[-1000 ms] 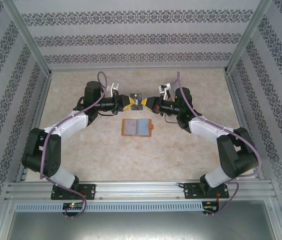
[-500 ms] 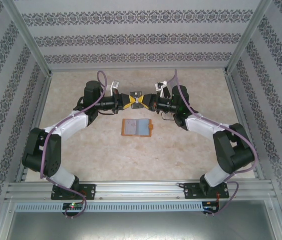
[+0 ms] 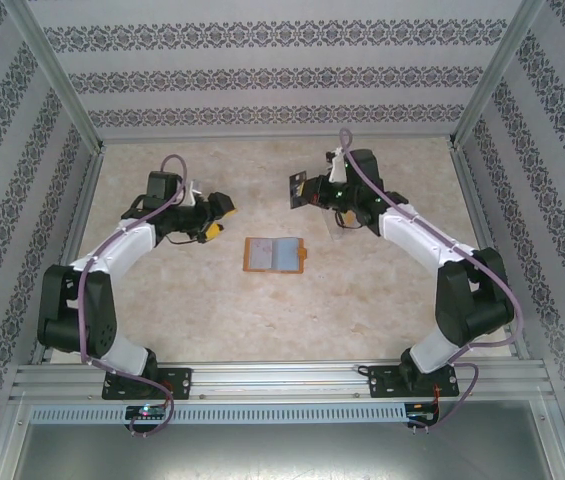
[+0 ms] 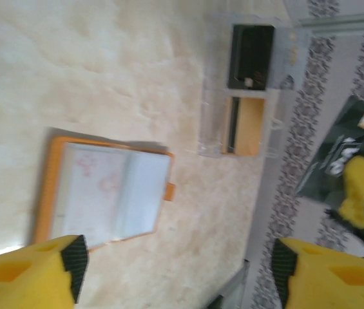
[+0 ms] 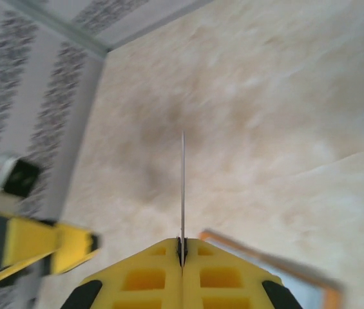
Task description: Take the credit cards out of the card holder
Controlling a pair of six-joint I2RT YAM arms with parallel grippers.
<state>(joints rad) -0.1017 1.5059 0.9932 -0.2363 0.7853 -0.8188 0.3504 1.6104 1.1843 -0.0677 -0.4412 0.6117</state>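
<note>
Between patterned walls (image 3: 262,75), the beige desk (image 3: 362,300) is bearing the open card holder (image 3: 275,254), the left tool (image 3: 219,217) gaping empty, the right tool (image 3: 306,192) pinching a card (image 5: 182,187).

Item 1: your left gripper (image 3: 215,212) is drawing back leftward from the mid-table meeting point, with its jaws now standing apart and empty.

Item 2: your right gripper (image 3: 307,190) is pulling away rightward and is now alone in pinching the dark credit card (image 3: 296,188) that sat between both grippers.
</note>
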